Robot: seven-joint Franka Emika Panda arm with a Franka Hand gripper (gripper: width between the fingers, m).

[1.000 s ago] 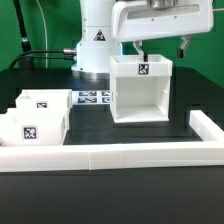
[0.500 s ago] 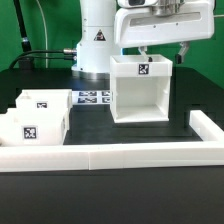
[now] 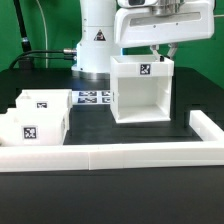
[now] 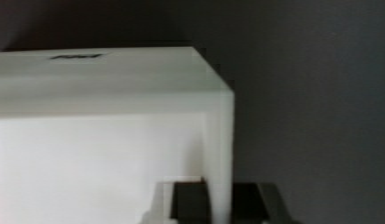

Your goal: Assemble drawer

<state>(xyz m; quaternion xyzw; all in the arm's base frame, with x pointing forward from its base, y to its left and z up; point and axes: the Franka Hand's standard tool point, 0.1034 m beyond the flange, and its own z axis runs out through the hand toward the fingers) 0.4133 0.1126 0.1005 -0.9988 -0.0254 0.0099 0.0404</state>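
The drawer's tall white housing (image 3: 140, 95) stands upright on the black table, its open front facing the camera and a tag above the opening. My gripper (image 3: 163, 52) sits at its top edge on the exterior view's right, shut with one finger on each side of the side wall. In the wrist view the housing (image 4: 100, 120) fills the lower left of the frame, and its thin wall runs down between the dark fingers (image 4: 185, 203) of my gripper (image 4: 219, 203). Two smaller white trays (image 3: 45, 103) (image 3: 30, 128) with tags lie at the exterior view's left, untouched.
The marker board (image 3: 93, 98) lies flat between the trays and the housing. A low white border wall (image 3: 120, 157) runs along the front and up the exterior view's right side. The robot's base (image 3: 95, 40) stands behind the housing.
The fingers stood wide apart above the housing's top edge one second ago. They have drawn together onto the side wall. The housing has shifted slightly to the exterior view's right; the trays have not moved.
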